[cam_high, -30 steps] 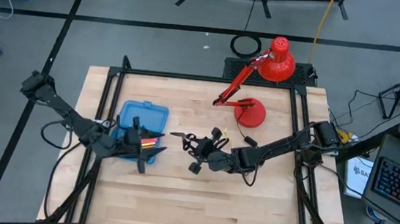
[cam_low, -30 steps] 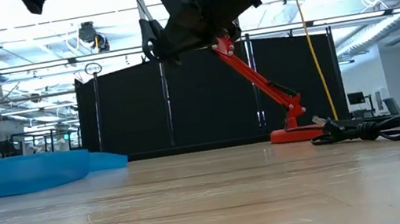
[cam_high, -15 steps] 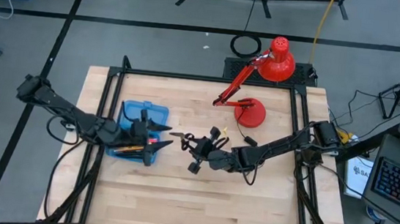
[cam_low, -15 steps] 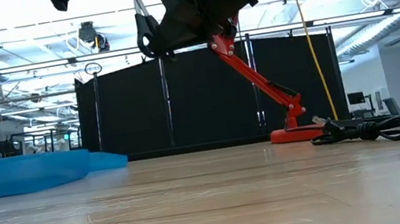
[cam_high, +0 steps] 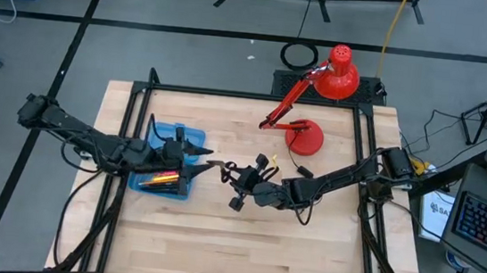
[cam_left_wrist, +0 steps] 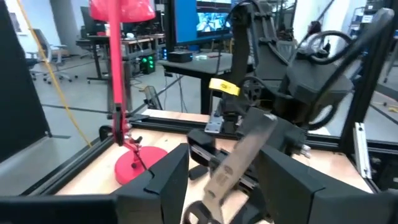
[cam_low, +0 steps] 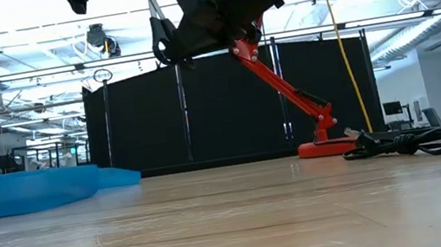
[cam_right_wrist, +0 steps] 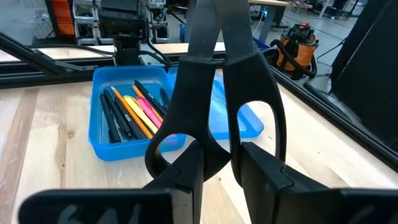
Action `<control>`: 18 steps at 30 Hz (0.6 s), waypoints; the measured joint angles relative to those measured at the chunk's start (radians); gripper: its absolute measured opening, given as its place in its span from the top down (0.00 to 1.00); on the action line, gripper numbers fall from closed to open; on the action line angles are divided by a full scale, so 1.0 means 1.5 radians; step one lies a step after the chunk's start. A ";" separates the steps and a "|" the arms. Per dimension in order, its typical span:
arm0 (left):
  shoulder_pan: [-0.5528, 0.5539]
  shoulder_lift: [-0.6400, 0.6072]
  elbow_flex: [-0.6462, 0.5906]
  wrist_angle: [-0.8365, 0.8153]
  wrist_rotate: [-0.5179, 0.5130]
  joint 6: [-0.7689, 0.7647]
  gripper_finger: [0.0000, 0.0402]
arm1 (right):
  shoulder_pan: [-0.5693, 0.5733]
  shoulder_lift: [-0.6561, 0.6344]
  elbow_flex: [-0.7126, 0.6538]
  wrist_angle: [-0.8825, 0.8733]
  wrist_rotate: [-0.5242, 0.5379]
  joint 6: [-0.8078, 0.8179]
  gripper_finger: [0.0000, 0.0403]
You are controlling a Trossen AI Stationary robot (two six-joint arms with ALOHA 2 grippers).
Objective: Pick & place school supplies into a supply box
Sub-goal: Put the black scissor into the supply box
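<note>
The left gripper (cam_high: pixel 198 156) is still above the supply box (cam_high: pixel 170 156), fingers narrowing around the scissors (cam_right_wrist: pixel 214 118) the right gripper (cam_high: pixel 241 179) clamps: handover.

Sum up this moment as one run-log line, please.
right gripper: holds black-handled scissors | left gripper: jaws open around blades | translucent blue plastic box: pens inside

translucent plastic supply box (cam_right_wrist: pixel 106 140); wooden table (cam_high: pixel 305 241)

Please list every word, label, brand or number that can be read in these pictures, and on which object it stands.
None can be read.
Box beside the table in the high view: printing too small.
Yellow tag on the right arm in the left wrist view: no legible text.
Monitor behind: blurred.
</note>
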 joint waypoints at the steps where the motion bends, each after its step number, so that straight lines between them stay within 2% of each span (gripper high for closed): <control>1: 0.003 0.000 0.000 0.001 0.000 0.000 0.55 | 0.000 0.000 0.000 0.000 0.000 0.001 0.83; 8: 0.018 0.000 0.000 0.002 0.004 -0.002 0.63 | -0.001 0.000 0.000 -0.004 0.002 0.003 0.83; 18: 0.022 0.000 0.000 0.002 0.005 0.001 0.80 | -0.001 0.000 0.000 -0.008 0.003 0.000 0.83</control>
